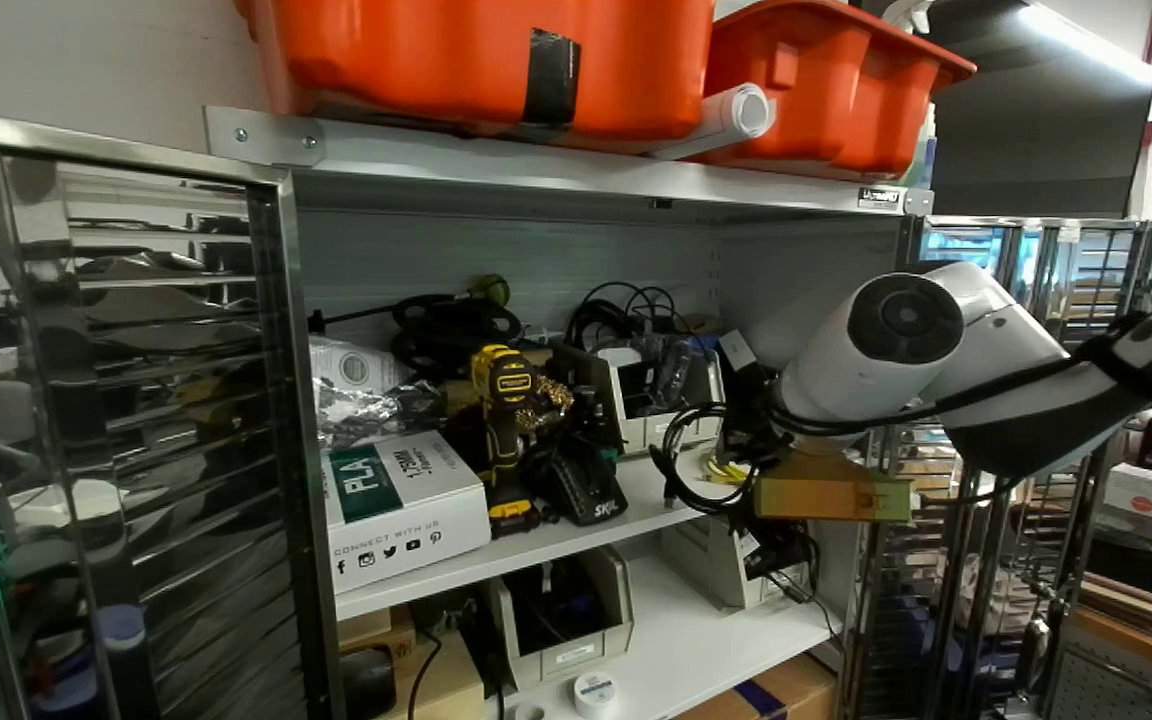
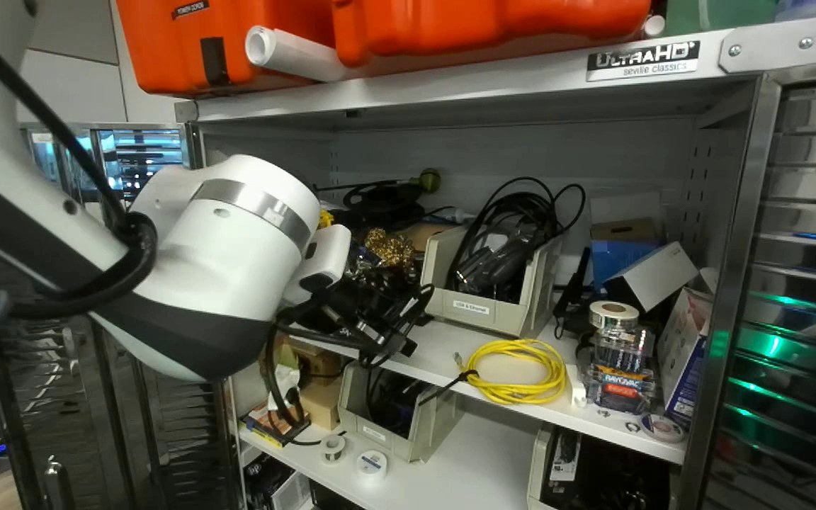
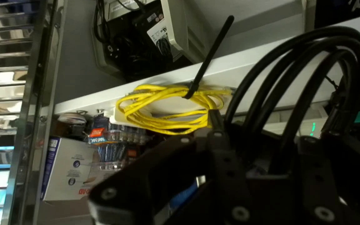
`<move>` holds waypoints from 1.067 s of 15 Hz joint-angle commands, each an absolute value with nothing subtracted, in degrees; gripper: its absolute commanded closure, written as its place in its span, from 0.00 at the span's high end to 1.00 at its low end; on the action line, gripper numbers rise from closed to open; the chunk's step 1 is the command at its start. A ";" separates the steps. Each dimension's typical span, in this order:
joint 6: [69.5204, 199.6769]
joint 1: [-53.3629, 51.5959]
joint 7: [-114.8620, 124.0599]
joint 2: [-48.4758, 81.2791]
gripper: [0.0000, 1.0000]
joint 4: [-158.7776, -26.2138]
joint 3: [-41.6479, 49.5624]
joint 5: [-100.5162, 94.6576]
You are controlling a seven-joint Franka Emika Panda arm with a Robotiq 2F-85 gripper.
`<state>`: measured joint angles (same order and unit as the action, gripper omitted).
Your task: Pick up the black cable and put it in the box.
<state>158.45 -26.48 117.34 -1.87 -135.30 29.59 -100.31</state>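
Some black cable [image 3: 309, 87] vanishes (too dark) inside the gripper [image 3: 262, 134].

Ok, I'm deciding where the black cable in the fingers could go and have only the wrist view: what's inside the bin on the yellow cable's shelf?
Observer: An exterior view shows other black cables in the bin, with loops rising above its rim.
Operator: And what else stands along that shelf?
Observer: In an exterior view, a yellow-and-black drill, upright.
Operator: Anything on top of the cabinet?
Observer: Yes, two orange bins, seen in both exterior views.
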 commanded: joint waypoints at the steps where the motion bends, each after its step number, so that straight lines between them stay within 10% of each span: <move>1: 153.37 -27.15 128.89 -6.15 0.01 -136.16 28.55 -111.99; 16: 150.84 -26.15 139.13 -1.18 0.01 -120.86 29.39 -120.82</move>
<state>150.37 -26.42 137.44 -4.05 -126.23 28.81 -120.27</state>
